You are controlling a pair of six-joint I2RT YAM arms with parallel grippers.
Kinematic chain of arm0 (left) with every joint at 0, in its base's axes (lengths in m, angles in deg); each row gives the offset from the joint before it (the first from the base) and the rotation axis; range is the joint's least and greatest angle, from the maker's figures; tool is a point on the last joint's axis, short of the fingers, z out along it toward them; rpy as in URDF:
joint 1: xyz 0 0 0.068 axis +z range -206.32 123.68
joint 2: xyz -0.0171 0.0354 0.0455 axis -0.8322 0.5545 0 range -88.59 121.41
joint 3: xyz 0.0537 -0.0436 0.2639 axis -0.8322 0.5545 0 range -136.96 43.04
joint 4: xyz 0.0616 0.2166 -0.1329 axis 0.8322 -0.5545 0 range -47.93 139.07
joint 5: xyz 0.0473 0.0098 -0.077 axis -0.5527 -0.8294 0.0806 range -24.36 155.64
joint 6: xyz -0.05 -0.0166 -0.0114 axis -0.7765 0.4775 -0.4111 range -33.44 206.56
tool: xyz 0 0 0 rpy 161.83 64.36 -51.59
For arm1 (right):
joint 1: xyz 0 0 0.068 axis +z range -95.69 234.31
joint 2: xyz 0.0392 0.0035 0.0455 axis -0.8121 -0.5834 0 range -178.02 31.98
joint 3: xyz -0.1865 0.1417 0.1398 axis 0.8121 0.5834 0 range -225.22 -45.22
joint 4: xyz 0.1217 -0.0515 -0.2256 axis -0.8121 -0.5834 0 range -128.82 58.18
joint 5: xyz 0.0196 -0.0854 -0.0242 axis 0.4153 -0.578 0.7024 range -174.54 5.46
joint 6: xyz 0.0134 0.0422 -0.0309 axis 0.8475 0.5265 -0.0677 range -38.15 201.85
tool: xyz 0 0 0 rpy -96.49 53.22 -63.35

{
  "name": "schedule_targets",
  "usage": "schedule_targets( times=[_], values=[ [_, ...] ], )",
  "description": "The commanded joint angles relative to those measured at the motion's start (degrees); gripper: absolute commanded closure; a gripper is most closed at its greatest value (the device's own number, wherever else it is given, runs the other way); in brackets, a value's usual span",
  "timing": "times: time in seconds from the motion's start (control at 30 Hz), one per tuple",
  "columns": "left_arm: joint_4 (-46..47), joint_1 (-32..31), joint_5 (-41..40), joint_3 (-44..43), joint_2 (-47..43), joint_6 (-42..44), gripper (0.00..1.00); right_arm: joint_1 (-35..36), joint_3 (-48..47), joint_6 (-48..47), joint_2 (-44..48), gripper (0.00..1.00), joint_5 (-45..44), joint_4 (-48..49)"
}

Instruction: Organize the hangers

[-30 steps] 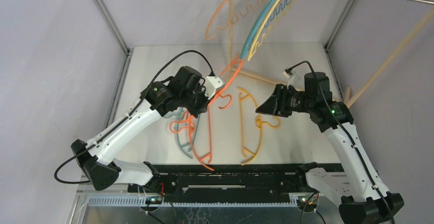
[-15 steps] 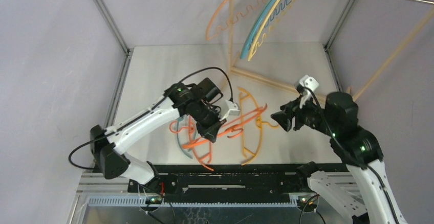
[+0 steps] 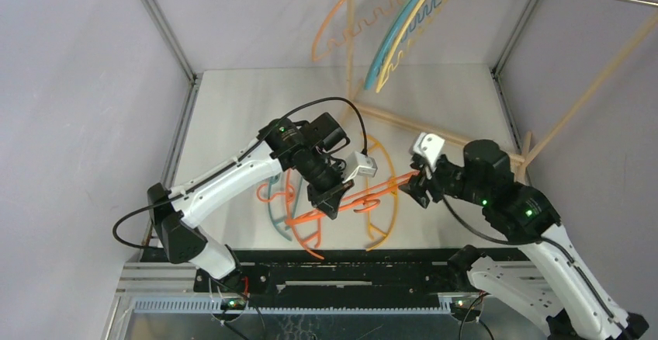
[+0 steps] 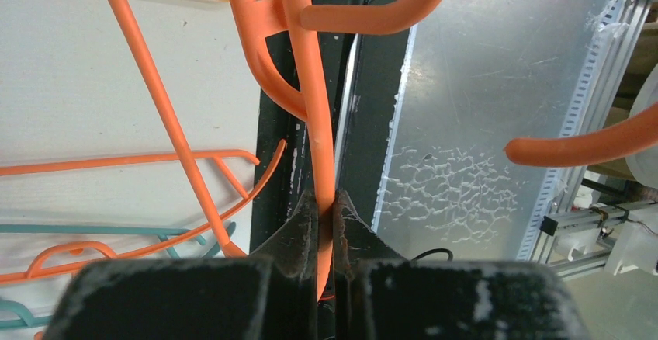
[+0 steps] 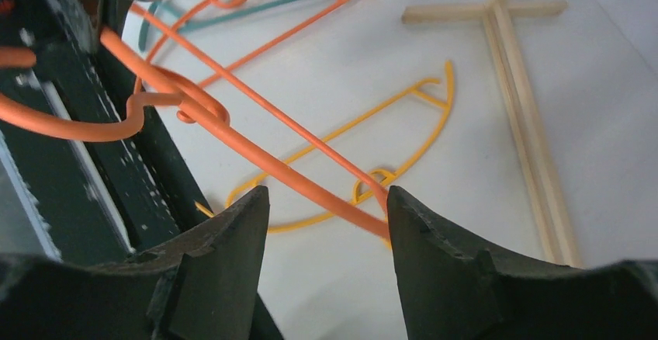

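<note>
My left gripper [image 3: 330,200] is shut on the bar of an orange hanger [image 3: 372,192], held above the table and lying roughly level. In the left wrist view the bar [image 4: 314,107] runs straight up from the closed left gripper [image 4: 326,208]. My right gripper [image 3: 417,189] is open at the hanger's right end. In the right wrist view the orange bar [image 5: 256,161] crosses the gap of the right gripper [image 5: 326,196] and ends at the right finger; no grip shows. A yellow hanger [image 3: 386,223], a teal one [image 3: 273,216] and another orange one [image 3: 303,235] lie on the table.
Peach [image 3: 341,37], teal [image 3: 392,37] and yellow [image 3: 405,45] hangers hang from the rack at the back. The rack's wooden poles [image 3: 434,126] run across the table's right side, its base [image 5: 528,123] near my right gripper. A black rail [image 3: 349,266] lines the near edge.
My left arm has swung the orange hanger down from near upright to level and carried it rightward. My right arm has come in to the hanger's end, and its jaws have opened wider.
</note>
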Motion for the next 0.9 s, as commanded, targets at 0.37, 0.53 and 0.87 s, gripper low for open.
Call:
schedule_targets(
  times=[0.37,0.53,0.87],
  values=[
    [-0.8,-0.6,3.2,0.9,-6.4,1.9,1.00,9.6,1.0,-33.2,-5.3,0.31,-5.2,3.9],
    [0.1,-0.6,2.3,3.1,-7.7,2.1,1.00,10.3,-3.6,-36.2,-6.3,0.30,-0.7,-2.1],
    [0.7,-0.6,0.1,3.4,-6.1,2.0,1.00,16.4,-11.0,-33.9,-4.7,0.26,-3.6,-11.0]
  ],
)
